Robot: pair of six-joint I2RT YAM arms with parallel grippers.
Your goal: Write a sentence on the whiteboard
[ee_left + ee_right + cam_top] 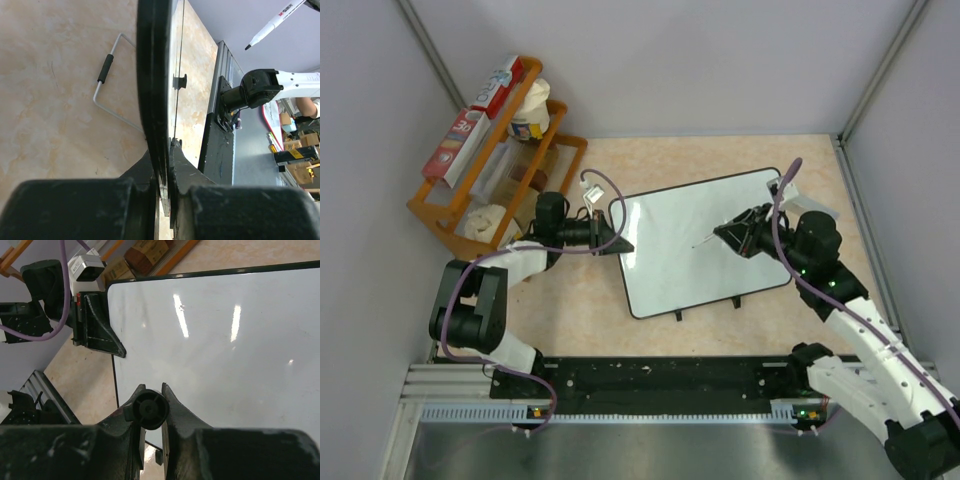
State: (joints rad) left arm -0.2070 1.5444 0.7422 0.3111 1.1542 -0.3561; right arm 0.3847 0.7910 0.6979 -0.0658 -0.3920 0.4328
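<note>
Whiteboard (690,250) propped up at frame centre, both arms on it.
L gripper (620,243) clamped on whiteboard's left edge; R gripper (728,232) closed on marker (710,239) over right-centre area; tip contact unclear.

The black left gripper (623,243) reaches rightward, jaws pinched on the glossy black-rimmed whiteboard (690,270). The black right gripper (720,234) points leftward, clamping a thin white marker (705,241).

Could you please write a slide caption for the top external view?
Left gripper clamps the edge of the blank whiteboard while the right gripper holds a marker over it.
</note>
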